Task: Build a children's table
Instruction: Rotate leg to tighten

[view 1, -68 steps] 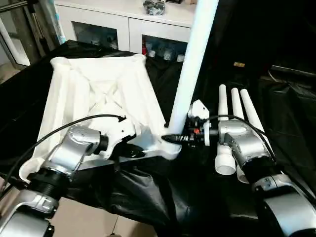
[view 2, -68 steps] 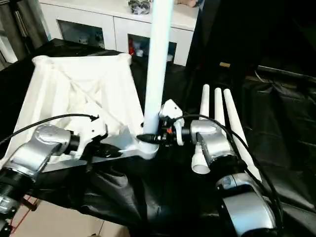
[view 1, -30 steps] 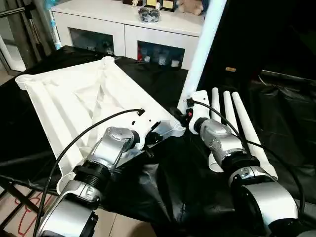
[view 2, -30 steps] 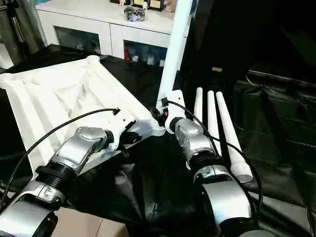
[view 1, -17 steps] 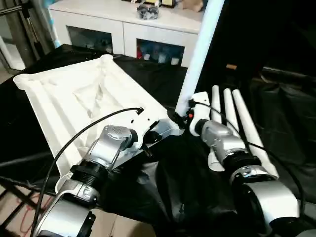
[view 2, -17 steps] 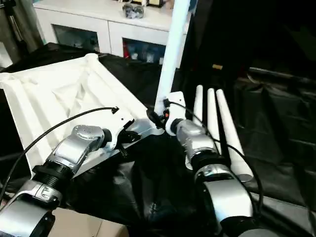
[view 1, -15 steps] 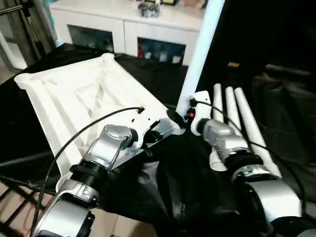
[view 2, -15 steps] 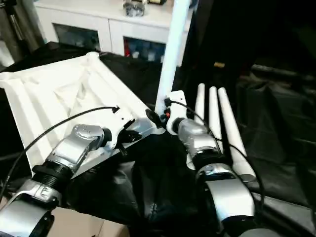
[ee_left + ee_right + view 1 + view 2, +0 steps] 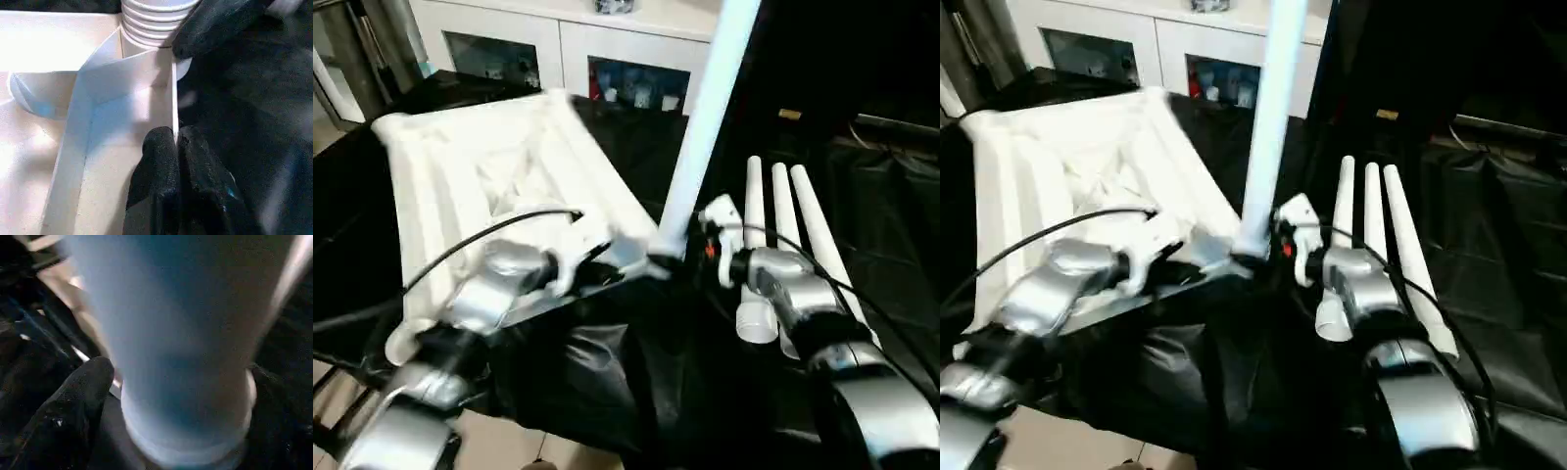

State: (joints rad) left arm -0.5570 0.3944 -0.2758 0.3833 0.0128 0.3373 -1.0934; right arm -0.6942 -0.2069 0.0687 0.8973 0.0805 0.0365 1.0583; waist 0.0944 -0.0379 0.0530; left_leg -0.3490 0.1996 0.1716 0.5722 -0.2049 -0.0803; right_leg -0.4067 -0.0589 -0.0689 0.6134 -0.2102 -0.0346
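The right claw [image 9: 690,257] has let go of the standing leg [image 9: 700,127]: its fingers, clamped on the base a moment ago, are now apart beside it. The leg stands alone in the near corner socket of the tabletop [image 9: 489,176], upside down on the black counter [image 9: 891,196]. The left claw [image 9: 176,147] stays together, pinching the tabletop's rim. Three legs [image 9: 783,245] still wait, and this one is still being screwed in.
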